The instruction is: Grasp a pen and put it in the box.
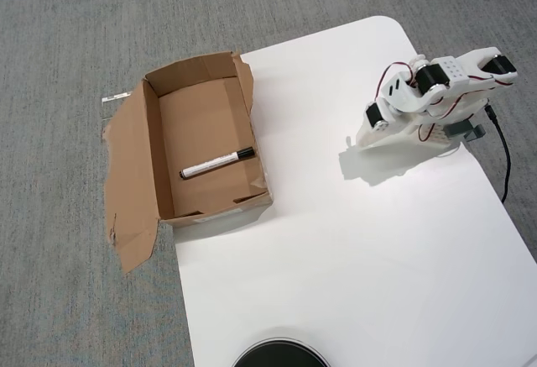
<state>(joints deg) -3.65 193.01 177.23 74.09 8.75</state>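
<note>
The pen (216,164), white with a black cap, lies flat on the bottom of the box (151,153). It is angled, with the cap end toward the right wall. The brown cardboard box stands at the left edge of the white table (336,249), its torn flaps spread out to the left. My gripper (356,141) is far to the right of the box, low over the table. The arm is folded up behind it. The jaws look shut with nothing between them.
A black cable (503,161) runs along the table's right edge by the arm base. A round black object (279,353) pokes in at the bottom edge. Grey carpet (75,39) surrounds the table. A small white strip (117,96) lies beside the box.
</note>
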